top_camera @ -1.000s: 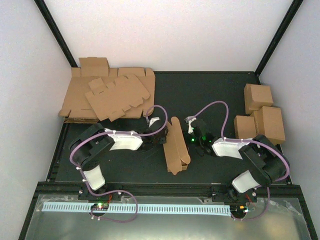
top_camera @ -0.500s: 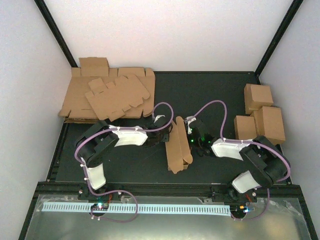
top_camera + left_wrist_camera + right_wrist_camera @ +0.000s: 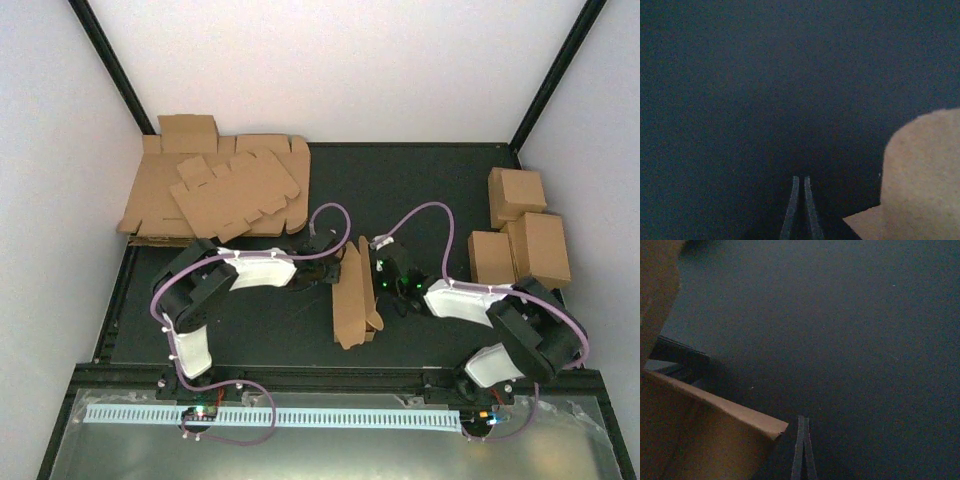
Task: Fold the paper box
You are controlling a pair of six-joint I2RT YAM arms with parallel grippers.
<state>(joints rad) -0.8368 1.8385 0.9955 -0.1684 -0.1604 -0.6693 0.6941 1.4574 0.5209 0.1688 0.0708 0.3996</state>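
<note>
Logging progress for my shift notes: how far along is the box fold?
Done: the box has its long walls standing, forming a narrow trough. In hand: the left gripper and right gripper, both shut and empty, flank it; contact is unclear. Left: its top is open, unlike the closed boxes on the right, so flaps and lid remain to tuck.

A single plain brown cardboard paper box, partly folded into a long narrow trough; side walls raised, flaps loose; lying lengthwise on the dark bench, near its middle
</note>
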